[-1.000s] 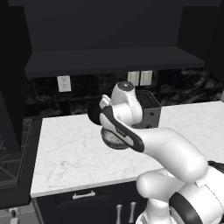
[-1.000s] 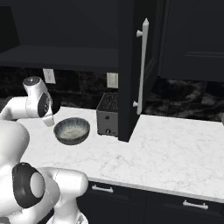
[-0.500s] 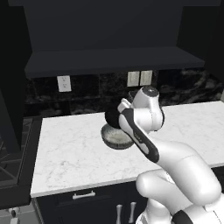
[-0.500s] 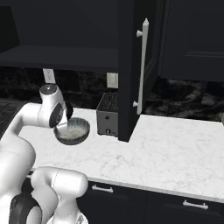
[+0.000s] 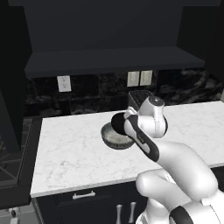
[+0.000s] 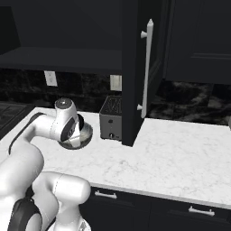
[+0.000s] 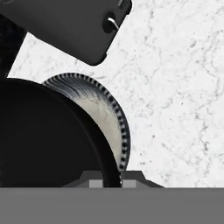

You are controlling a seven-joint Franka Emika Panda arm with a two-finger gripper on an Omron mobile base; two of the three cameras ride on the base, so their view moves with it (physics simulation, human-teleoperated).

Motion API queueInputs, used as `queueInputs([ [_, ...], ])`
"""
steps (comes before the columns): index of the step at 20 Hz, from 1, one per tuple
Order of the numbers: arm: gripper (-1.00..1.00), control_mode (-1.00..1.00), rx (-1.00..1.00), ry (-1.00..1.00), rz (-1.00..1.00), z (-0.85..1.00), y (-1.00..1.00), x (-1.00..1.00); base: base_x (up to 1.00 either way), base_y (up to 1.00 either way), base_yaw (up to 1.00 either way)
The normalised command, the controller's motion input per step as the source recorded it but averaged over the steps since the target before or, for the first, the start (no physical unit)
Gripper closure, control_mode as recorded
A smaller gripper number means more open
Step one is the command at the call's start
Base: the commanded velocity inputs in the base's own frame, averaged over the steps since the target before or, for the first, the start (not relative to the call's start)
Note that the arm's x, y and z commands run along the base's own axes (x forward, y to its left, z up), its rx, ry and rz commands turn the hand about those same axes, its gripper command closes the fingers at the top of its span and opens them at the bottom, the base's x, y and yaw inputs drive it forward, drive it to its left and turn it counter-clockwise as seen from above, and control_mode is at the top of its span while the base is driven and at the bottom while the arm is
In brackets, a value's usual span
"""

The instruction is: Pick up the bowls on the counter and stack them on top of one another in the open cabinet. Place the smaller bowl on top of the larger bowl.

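Swinging right along the worktop's (image 5: 78,157) back edge, the claw (image 7: 111,181), pinched shut on the small black bowl's (image 7: 43,135) rim, holds it above the ribbed grey bowl (image 5: 114,136), so neither has reached the open cabinet (image 5: 109,61).

A dark toaster (image 6: 112,117) stands at the back of the table, below white wall outlets (image 5: 139,78); a stove (image 5: 13,162) sits at the left.

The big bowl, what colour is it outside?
Grey with fine dark ribs on the outside of the big bowl, pale and speckled inside. The hand view shows it best.
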Motion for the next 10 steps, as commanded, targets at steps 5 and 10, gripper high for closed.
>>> queueInputs([
  [5, 1.00, -1.00, -0.01, 0.05, 0.00, -0.37, 0.01, 0.28, 0.00, 0.00, 0.00],
  [10, 1.00, -1.00, 0.00, 0.09, 0.00, -0.28, 0.00, 0.44, 0.00, 0.00, 0.00],
])
